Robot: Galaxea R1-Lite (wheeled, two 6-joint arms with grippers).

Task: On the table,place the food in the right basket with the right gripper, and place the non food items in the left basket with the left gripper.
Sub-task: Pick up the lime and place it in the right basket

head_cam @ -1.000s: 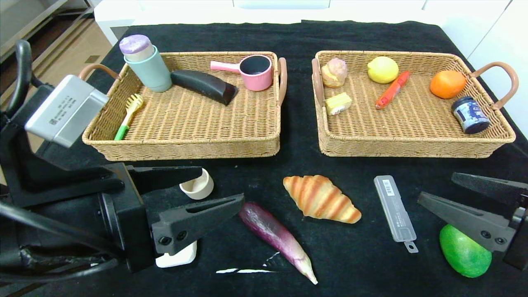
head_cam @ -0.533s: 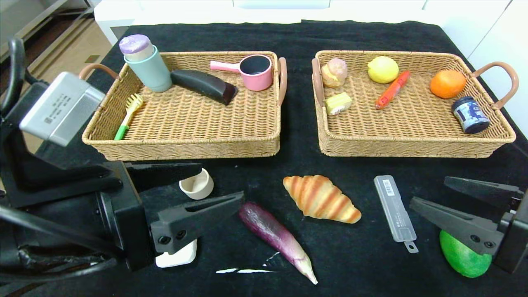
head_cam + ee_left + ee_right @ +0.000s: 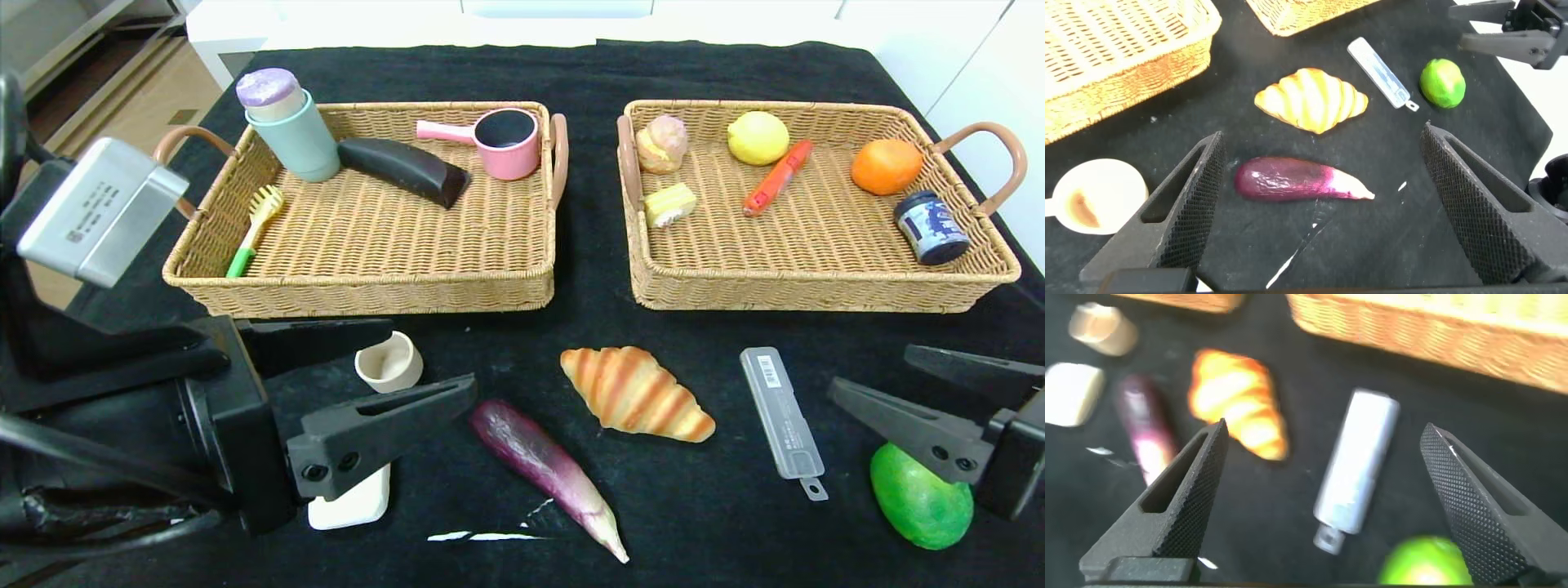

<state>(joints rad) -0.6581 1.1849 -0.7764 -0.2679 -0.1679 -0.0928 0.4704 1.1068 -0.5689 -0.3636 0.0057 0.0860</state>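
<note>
- Lying loose on the black table (image 3: 588, 73), in front of both baskets: croissant (image 3: 635, 393), purple eggplant (image 3: 545, 463), grey case (image 3: 781, 411), green fruit (image 3: 920, 496), small beige cup (image 3: 389, 363), white block (image 3: 349, 503).
- Hovering well above the table at the near left, left gripper (image 3: 424, 358) spread wide and empty, cup between its fingers in the head view, white block partly hidden under the lower finger.
- Seen from the left wrist: eggplant (image 3: 1300, 180) lying between the open fingers, croissant (image 3: 1311, 100) just beyond, cup (image 3: 1096, 196) off to one side.
- Hanging at the near right, right gripper (image 3: 867, 372) also wide open and empty, green fruit partly under its lower finger, case near its tips.
- Holding already, left basket (image 3: 359, 290): tumbler, dark wedge, pink pot, yellow brush.
- Holding already, right basket (image 3: 816, 290): lemon, orange, red stick, two cakes, dark jar.
</note>
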